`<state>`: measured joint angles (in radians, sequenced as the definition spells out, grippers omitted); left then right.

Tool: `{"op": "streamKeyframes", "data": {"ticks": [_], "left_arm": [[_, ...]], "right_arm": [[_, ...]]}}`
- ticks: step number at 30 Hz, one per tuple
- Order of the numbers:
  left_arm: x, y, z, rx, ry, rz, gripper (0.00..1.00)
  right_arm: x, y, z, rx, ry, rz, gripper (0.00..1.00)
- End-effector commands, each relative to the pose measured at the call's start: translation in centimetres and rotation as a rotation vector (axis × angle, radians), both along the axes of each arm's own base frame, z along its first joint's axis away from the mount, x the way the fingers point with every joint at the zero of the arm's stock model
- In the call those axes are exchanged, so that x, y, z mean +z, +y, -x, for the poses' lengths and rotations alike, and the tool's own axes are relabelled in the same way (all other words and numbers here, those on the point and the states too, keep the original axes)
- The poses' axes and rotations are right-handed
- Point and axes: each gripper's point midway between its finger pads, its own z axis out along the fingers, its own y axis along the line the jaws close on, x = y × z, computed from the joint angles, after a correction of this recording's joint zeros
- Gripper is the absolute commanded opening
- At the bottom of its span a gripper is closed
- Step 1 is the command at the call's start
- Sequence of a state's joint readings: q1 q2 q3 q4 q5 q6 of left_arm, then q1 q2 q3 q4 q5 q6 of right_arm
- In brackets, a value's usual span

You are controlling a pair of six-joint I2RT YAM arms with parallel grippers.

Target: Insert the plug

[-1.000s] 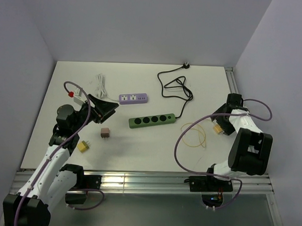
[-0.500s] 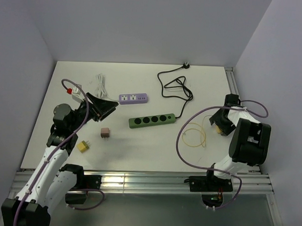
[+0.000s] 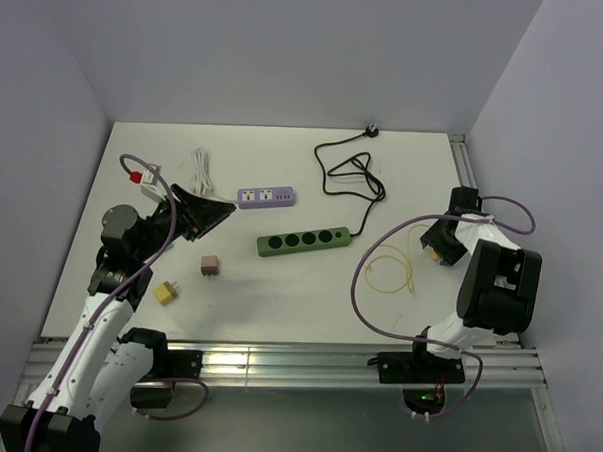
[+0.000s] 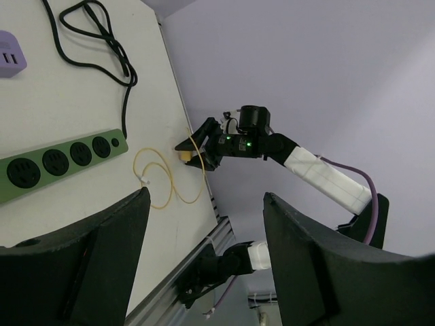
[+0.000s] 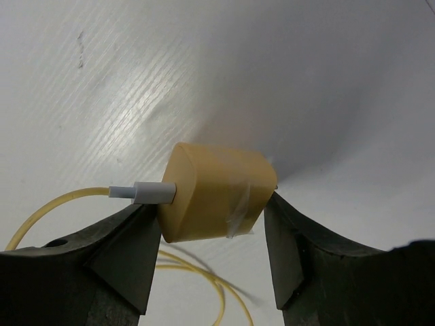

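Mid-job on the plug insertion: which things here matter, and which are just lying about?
Job: yellow plug; yellow cable; right gripper, clamped on the plug; green power strip, probably the target.
Lying about: purple power strip; white cable; brown adapter; yellow adapter.

The plug (image 5: 214,191) is pale yellow, its thin cable (image 3: 390,270) yellow too. The long power strip (image 3: 303,241) is green with black sockets, the short strip (image 3: 266,196) lilac and white. The coiled cord (image 3: 349,173) is black, the counter (image 3: 278,305) plain white.

a lab test cell: white table (image 3: 278,295) boxed by plain walls (image 3: 289,55).
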<state>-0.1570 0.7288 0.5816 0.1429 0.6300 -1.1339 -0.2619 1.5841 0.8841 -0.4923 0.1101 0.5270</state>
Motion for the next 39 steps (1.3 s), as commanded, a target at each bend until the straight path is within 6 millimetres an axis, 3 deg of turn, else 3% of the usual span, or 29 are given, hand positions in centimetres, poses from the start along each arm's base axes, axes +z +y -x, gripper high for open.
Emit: {"op": "streamKeyframes", "data": {"ticks": [1,7,10,13,14,17,19,22,29,31,36,39], "left_arm": [[2.0,0.0,0.4,-0.01,-0.098,-0.052,0.73],[1.5,-0.7,1.2,-0.088,-0.126,-0.096,0.73],[1.3,-1.2,1.9,-0.152,-0.138,-0.096,0.73],[1.1,-1.5,2.7,-0.195,-0.145,-0.1,0.72],[1.1,-1.6,2.8,-0.203,-0.147,-0.102,0.72],[1.1,-1.7,3.5,-0.232,-0.157,-0.107,0.69],[1.0,-1.8,3.8,-0.242,-0.162,-0.104,0.67],[1.7,-1.8,4.6,-0.252,-0.197,-0.103,0.68],[4.7,-2.0,6.9,-0.3,-0.378,-0.101,0.74],[6.0,-2.3,8.0,-0.338,-0.455,-0.092,0.74],[8.4,-3.3,11.1,-0.44,-0.632,-0.067,0.75],[8.9,-4.2,12.4,-0.497,-0.697,-0.065,0.75]], "right_arm": [[2.7,0.3,-1.0,0.04,-0.113,0.01,0.13],[5.9,4.5,-1.4,0.194,-0.271,-0.05,0.11],[8.1,8.5,-2.0,0.333,-0.348,-0.082,0.09],[10.7,13.8,-2.0,0.519,-0.411,-0.115,0.08],[11.6,16.2,-1.6,0.598,-0.426,-0.137,0.07],[14.0,19.9,-0.6,0.74,-0.497,-0.206,0.06],[15.7,22.5,0.8,0.839,-0.551,-0.27,0.05],[17.7,24.8,2.6,0.949,-0.625,-0.329,0.05],[22.0,30.9,9.7,1.286,-0.765,-0.677,0.04],[23.6,32.4,12.7,1.407,-0.8,-0.81,0.04],[26.0,33.5,17.8,1.609,-0.805,-1.019,0.01],[27.1,34.1,19.2,1.665,-0.81,-1.09,0.02]]}}
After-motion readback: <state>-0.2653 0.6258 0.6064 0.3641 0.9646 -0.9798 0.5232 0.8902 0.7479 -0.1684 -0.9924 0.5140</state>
